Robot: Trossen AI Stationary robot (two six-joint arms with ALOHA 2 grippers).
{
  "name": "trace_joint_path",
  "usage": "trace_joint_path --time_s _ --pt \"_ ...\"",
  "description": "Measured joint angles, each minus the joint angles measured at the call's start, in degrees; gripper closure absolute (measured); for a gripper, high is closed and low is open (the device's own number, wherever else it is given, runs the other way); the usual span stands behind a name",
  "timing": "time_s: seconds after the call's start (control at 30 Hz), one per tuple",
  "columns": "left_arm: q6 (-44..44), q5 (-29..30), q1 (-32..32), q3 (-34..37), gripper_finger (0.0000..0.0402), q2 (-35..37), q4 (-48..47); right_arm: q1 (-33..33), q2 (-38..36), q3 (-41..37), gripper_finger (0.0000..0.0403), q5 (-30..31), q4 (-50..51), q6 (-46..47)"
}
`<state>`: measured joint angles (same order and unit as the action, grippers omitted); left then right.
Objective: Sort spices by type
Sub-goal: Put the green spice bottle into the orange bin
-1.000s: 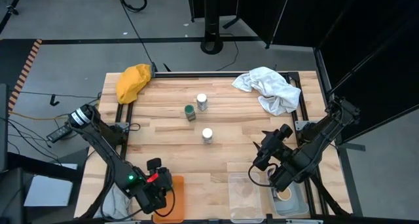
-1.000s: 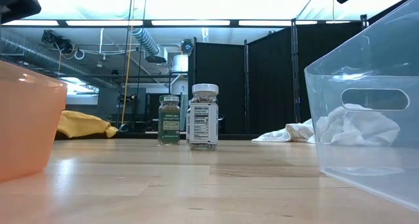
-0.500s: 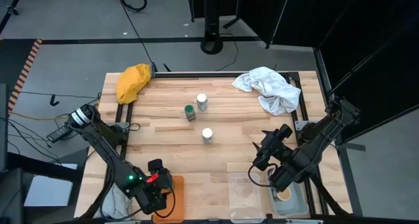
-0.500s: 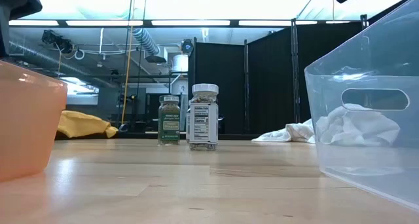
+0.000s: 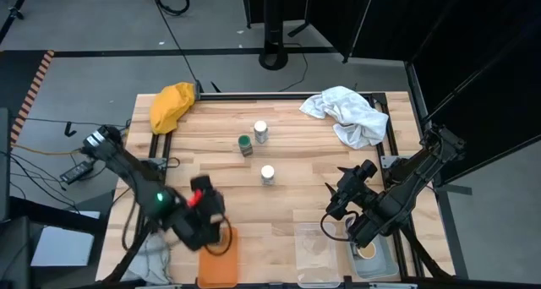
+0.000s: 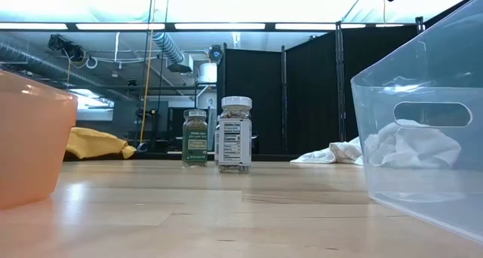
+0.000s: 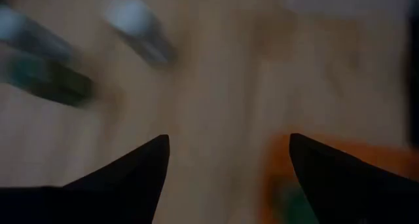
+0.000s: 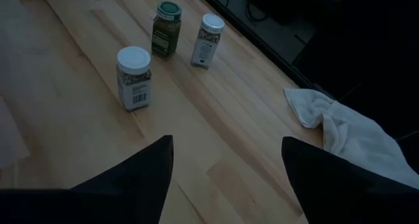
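At the table's left front, left gripper (image 5: 205,219) is rising high above the orange tray's far end, fingers spread and holding nothing; its wrist view is motion-blurred, showing only smeared jar shapes far ahead of the fingertips and an orange patch near one finger. Yellow cloth (image 5: 170,106) sits at the far left corner. Mid-table, three jars stand upright, well clear of both grippers: green-lid jar (image 5: 244,144) just beside a white-lid jar (image 5: 260,131), and a second white-lid jar (image 5: 267,174) alone, nearer the front. Right of centre, clear tray (image 5: 319,255) and grey tray (image 5: 375,259) sit at the front edge; a tan-lidded jar (image 5: 367,250) shows inside the grey tray, high view only. Right gripper (image 5: 335,206) hovers near the clear tray's far edge, fingers parted and empty; its wrist view has all three mid-table jars ahead of the fingertips, none between them. White cloth (image 5: 348,113) lies at the far right. Low view sees all three jars, green-lid (image 6: 195,137) and one white-lid (image 6: 235,133) side by side, the other white-lid mostly hidden behind them, between the orange tray wall (image 6: 30,137) and clear tray wall (image 6: 423,107); no grippers there.
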<state>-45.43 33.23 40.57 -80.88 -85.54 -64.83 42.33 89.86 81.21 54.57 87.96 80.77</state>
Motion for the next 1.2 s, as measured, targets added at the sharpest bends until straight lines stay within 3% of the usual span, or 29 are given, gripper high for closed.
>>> trace_joint_path --time_s 0.13,0.27,0.47,0.57,0.8,1.03,1.2 --pt "5.6 10.2 -6.0 -0.8 0.0083 4.3 0.5 0.0 0.0 0.0 0.0110 0.0 0.0 0.1" --pt "14.6 11.6 -14.0 0.7 0.0083 6.5 2.7 0.0 0.0 0.0 0.0110 0.0 0.0 0.2" --pt "31.2 3.4 -26.0 4.1 0.0083 6.6 10.7 0.0 0.0 0.0 0.0110 0.0 0.0 0.2" --pt "35.6 -4.4 -32.3 7.0 0.0083 6.6 17.3 0.0 0.0 0.0 0.0110 -0.2 0.0 0.2" --pt "41.6 -15.3 -43.0 12.8 0.0083 6.6 24.4 0.0 0.0 0.0 0.0110 -0.6 0.0 0.2" --pt "43.6 -20.4 -50.1 18.9 0.0083 6.6 32.5 0.0 0.0 0.0 0.0110 -0.7 0.0 0.2" --pt "44.2 -20.8 -51.9 22.6 0.0083 6.5 37.5 0.0 0.0 0.0 0.0110 -0.7 0.0 0.2"
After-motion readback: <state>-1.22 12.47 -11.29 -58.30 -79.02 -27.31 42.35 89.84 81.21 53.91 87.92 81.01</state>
